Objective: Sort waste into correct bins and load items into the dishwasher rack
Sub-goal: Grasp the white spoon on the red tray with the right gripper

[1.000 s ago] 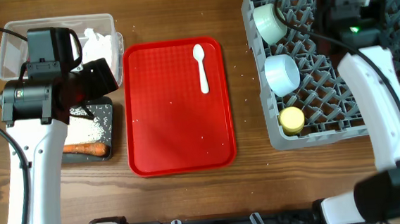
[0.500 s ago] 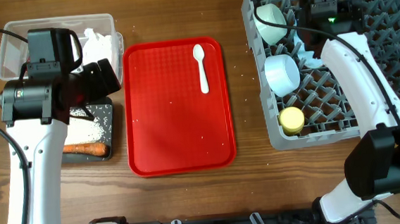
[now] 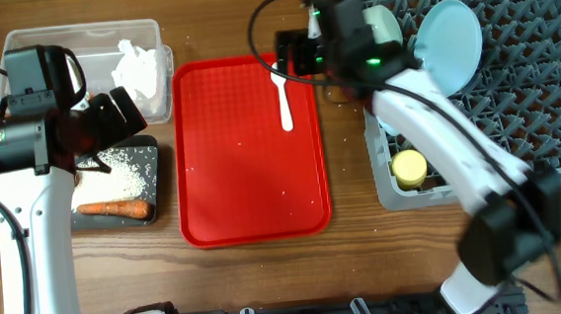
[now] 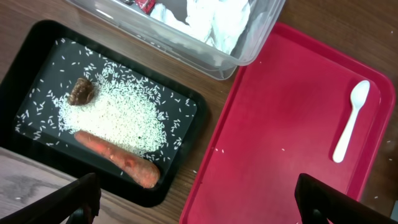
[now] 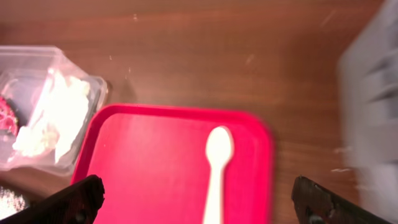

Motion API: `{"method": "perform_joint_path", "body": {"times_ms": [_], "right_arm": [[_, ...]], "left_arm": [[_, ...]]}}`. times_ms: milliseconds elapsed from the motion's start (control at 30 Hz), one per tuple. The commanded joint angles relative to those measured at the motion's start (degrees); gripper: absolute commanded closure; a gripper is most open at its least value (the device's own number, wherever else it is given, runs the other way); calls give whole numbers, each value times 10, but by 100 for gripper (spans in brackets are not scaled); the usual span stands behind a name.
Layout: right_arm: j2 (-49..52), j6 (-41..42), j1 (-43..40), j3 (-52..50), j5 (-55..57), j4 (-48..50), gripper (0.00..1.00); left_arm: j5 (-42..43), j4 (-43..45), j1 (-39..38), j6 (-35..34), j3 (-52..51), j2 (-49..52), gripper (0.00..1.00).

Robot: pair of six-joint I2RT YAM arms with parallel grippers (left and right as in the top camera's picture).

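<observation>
Robot lab bench, mock kitchen cleanup: left arm (image 3: pixel 43 233) and right arm (image 3: pixel 447 130) over wooden surface (image 3: pixel 368 270) with dish rack (image 3: pixel 544 109), red tray (image 3: pixel 252 179), waste tub (image 3: pixel 84 34).

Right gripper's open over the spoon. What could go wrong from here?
1. The spoon lies flat on the red tray; the open right gripper may shove it instead of pinching it.
2. The plate stands on edge in the rack beside that arm; a swing back could knock it.
</observation>
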Motion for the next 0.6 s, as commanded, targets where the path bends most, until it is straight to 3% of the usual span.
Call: {"method": "perform_joint_path", "body": {"times_ms": [0,167,433,567], "right_arm": [[108,133,10,-1,-49,57,2],[190,132,10,-1,-41,98,13],[252,132,22,-1,-31,100,50],[274,132,32,-1,-20,99,54]], "left_arm": [[8,0,5,-5,3,2,0],[9,-5,5,-5,3,2,0],[8,-9,5,-5,3,2,0],[9,-9,5,-5,3,2,0]]}}
